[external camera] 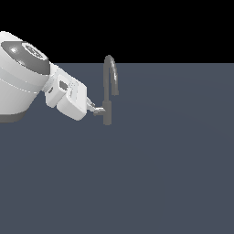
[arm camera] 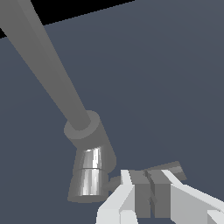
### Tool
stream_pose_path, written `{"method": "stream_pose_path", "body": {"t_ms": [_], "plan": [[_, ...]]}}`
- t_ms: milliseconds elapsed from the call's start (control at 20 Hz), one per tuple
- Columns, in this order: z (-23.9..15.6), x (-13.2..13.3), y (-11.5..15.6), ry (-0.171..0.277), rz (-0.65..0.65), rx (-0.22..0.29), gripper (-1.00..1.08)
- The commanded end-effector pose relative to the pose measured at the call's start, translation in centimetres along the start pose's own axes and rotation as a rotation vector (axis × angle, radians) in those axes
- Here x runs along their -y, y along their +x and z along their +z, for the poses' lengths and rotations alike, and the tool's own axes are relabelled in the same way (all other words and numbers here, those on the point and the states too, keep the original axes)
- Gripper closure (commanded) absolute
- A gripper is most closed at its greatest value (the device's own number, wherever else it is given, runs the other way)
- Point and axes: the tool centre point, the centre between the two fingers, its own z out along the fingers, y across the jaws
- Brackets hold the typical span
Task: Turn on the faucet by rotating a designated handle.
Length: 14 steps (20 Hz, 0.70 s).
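The faucet stands upright on the flat grey table, a little to the exterior view's left of centre and toward the far edge, its arched spout curling over toward the exterior view's right. The handle juts from the post low down, on the exterior view's left side, which is why the arm reaches in from that side, tilted downward so the claw meets the lever rather than the spout. In the wrist view the two fingers sit nearly together, with only a thin dark seam between their pads, and the handle shows as a short bar running behind the fingertips. So the claw is narrow; whether it pinches the lever or merely presses alongside it cannot be told, since the fingers hide the contact. The post and its collar lie just beside the fingers, so the claw is working close to the pivot. That placement likely suits a push: narrow fingers set against a thin bar can sweep it round the stub. The risk, judged from this, is slipping off so slim a lever.
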Motion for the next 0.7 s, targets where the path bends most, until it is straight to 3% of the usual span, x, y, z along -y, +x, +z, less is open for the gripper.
{"method": "stream_pose_path", "body": {"t_ms": [0,200,250,650], "plan": [[1.9,-1.8,-0.6,-0.027,-0.005,-0.009,1.08],[2.9,-2.9,-1.3,-0.033,-0.003,-0.011,1.08],[1.1,-1.7,-1.2,-0.005,0.002,0.009,1.08],[4.9,-2.3,-3.9,-0.025,-0.002,-0.004,1.08]]}}
